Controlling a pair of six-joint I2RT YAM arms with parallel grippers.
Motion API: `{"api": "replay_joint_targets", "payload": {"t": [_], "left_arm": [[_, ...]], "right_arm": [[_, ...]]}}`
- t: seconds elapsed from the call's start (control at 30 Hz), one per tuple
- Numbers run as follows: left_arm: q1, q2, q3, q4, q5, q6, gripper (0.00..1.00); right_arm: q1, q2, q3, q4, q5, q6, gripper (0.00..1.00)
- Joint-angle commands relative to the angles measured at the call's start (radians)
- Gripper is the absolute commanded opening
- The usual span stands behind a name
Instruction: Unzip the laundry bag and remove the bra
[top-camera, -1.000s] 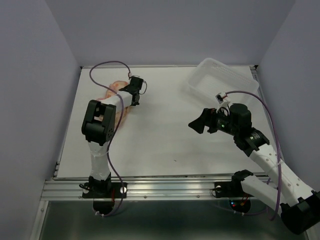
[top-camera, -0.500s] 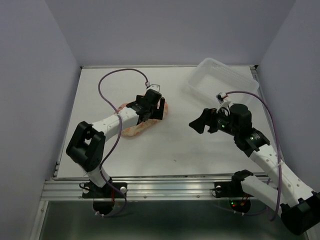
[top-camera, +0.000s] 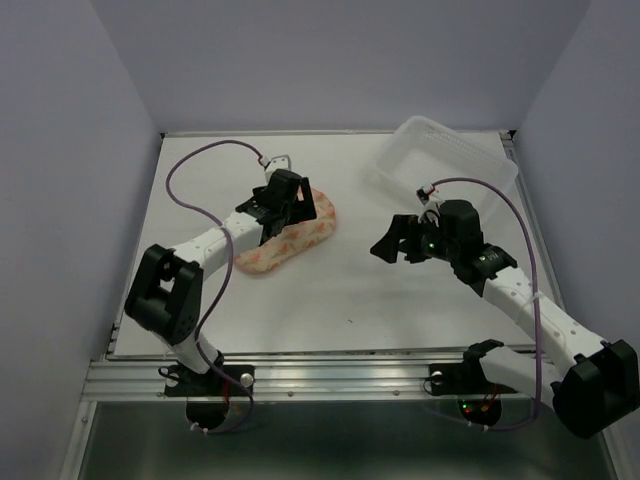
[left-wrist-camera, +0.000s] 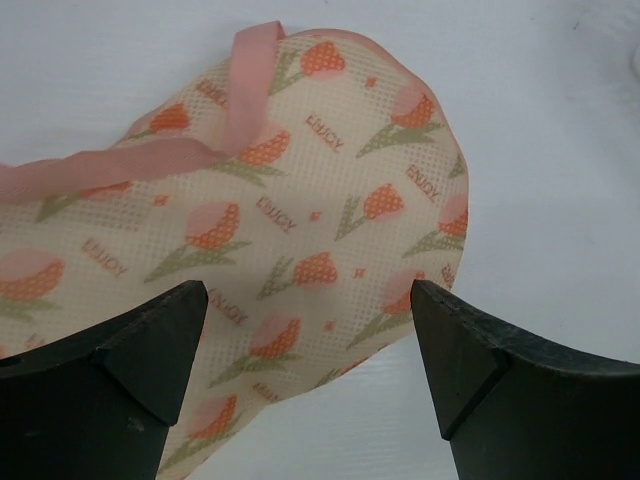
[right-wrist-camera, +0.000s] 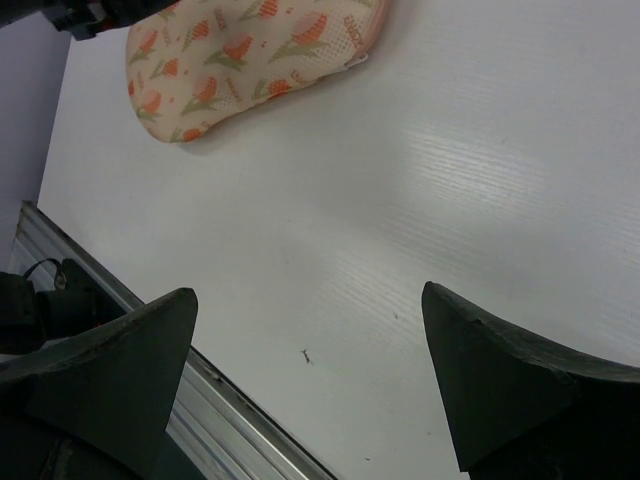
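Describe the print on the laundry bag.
Bag: cream with orange-red tulips, green stems, pink trim; clearest in left wrist view.

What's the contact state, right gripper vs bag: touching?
Apart. The top view shows a stretch of bare table between the open right gripper and the bag.

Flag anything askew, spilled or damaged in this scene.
Nothing looks spilled or damaged. The laundry bag lies flat on the table and looks closed. The one oddity is the clear plastic tub at the far right corner, which sits skewed to the table's edges.
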Motion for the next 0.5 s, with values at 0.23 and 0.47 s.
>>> {"api": "replay_joint_targets", "payload": {"t": [0.23,0.47], "left_arm": [[-0.06,0.379,0.392,0.025,0.025,0.061,0.88],[-0.11,0.32,0.225,-0.012,-0.066,0.089,0.84]], "right_arm": [[0.004,-0.039,-0.026,0.107,0.006,0.027,1.0],[0.004,-0.033,-0.051,0.151,-0.014,0.036,1.0]]}}
